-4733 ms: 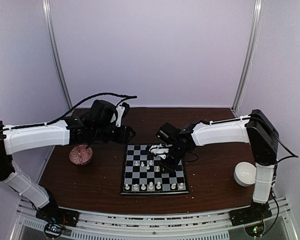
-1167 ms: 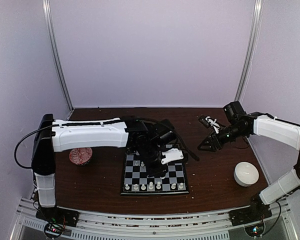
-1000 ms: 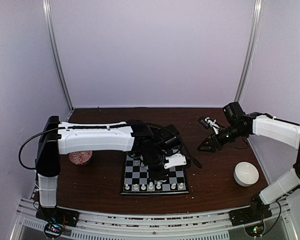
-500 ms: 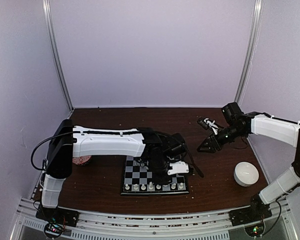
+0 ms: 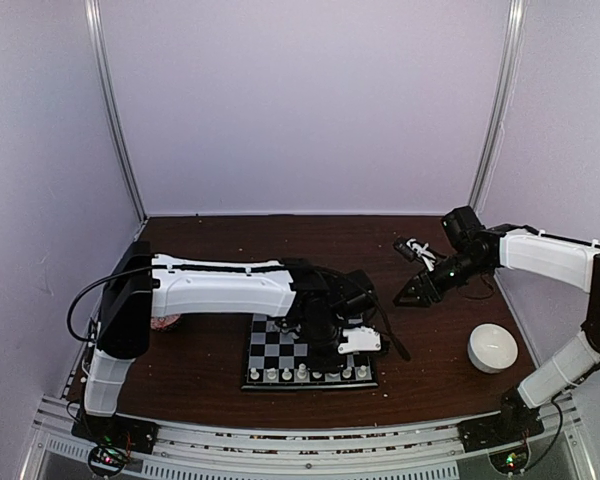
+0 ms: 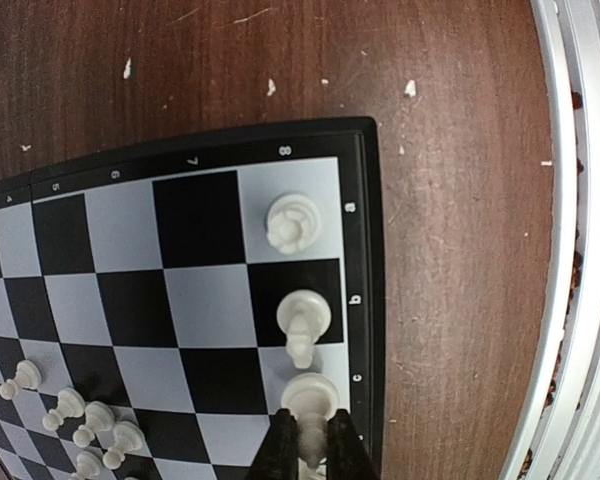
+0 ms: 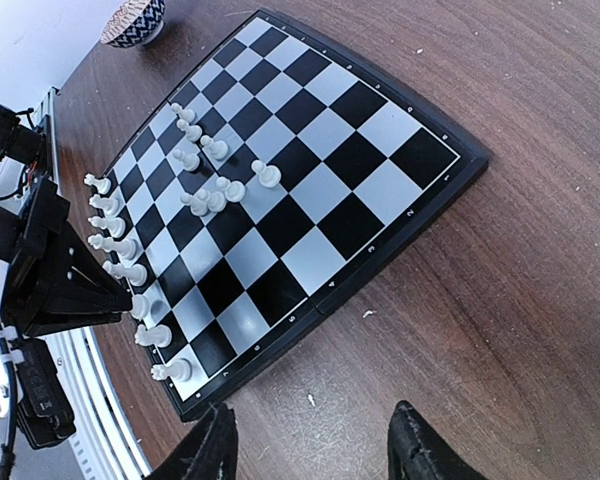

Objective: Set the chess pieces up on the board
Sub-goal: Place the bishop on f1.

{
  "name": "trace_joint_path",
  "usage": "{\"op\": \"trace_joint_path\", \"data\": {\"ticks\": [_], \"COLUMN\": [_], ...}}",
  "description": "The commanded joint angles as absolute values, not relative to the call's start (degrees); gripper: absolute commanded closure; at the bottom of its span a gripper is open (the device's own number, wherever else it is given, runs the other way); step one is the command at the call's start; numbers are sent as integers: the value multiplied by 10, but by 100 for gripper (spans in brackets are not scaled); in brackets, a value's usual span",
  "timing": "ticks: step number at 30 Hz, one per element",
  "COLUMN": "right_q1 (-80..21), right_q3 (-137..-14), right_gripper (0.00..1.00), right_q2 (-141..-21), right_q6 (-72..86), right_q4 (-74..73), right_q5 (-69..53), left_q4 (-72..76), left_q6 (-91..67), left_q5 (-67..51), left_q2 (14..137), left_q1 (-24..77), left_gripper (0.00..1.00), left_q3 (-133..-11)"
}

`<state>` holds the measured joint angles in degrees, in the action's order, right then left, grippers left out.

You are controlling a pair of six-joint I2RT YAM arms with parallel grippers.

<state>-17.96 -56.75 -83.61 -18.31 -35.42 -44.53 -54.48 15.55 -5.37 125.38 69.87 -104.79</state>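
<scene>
Chess pieces: tiny, cream, lined along one edge of the board, plus a loose cluster mid-board. Board black-rimmed, flat on the brown bench amid pale crumbs. Left fingers clenched on an edge-row piece, upright by the rim; left arm draped across much of the board. Right fingers released, over bench beside the board. Patterned bowl beyond one corner, white bowl well right; contents not discernible.

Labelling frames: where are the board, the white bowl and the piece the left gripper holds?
board [image 7: 385,190], right wrist view, a bare square.
white bowl [image 5: 492,347], top view, its centre.
chess piece [image 6: 310,397], left wrist view, its head.
</scene>
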Motion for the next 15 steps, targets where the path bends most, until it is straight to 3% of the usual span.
{"op": "trace_joint_path", "data": {"ticks": [1, 6, 15], "right_q1": [-175, -176, -176], "right_q3": [-579, -578, -580], "right_gripper": [48, 48, 48], "right_q2": [-842, -843, -840], "right_q6": [-190, -192, -195], "right_q4": [-362, -364, -367], "right_q5": [-450, -449, -450], "left_q4": [-540, -541, -541], "left_q6": [167, 165, 162], "left_q5": [-62, -60, -44], "left_q2": [1277, 1278, 1268], "left_q1": [701, 701, 701], "left_gripper": [93, 93, 73], "left_q3": [-1066, -1064, -1057]}}
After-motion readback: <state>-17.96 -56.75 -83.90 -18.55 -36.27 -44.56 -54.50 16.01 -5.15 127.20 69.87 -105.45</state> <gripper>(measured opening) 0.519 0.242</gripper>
